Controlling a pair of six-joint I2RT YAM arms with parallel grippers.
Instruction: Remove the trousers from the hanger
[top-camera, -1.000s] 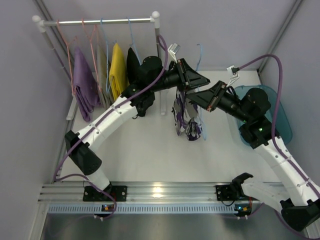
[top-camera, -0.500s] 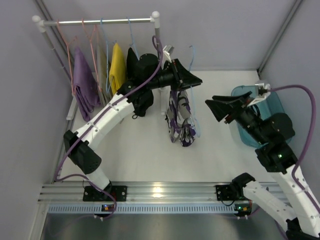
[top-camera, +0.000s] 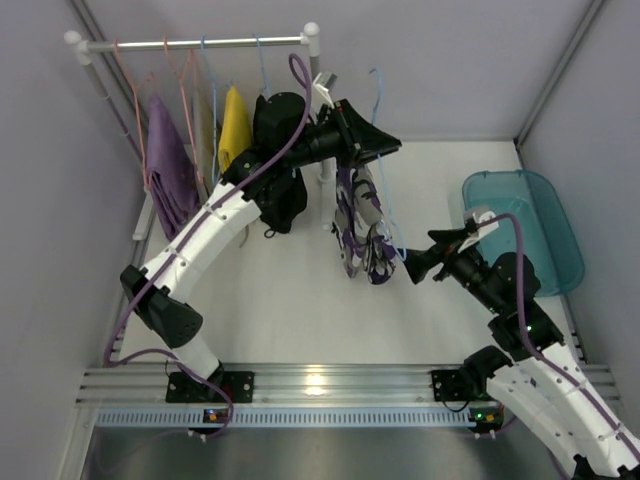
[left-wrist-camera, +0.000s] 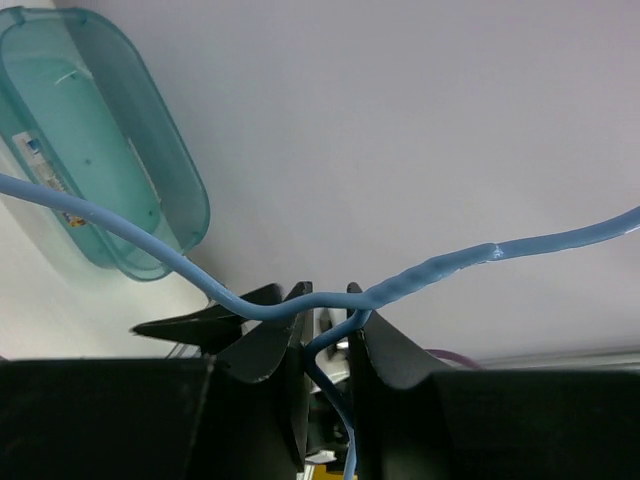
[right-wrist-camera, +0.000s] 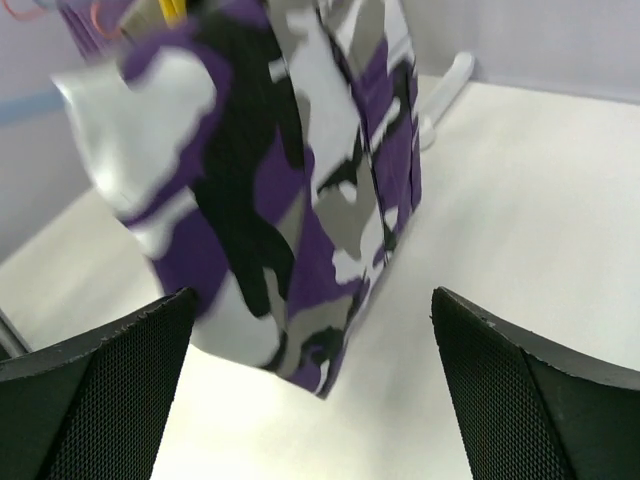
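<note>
Right wrist view: my right jaws gape wide, empty, near the camouflage trousers (right-wrist-camera: 290, 190). These hang over the middle of the worktop (top-camera: 290, 310) from a blue hanger (left-wrist-camera: 440, 268), whose wire my left jaws pinch tight.

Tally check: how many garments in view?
4: lilac and yellow on the rail, black trousers partly behind the left arm, camouflage trousers on the left tool's hanger. A pale strip beside the yellow may be a fifth.
</note>
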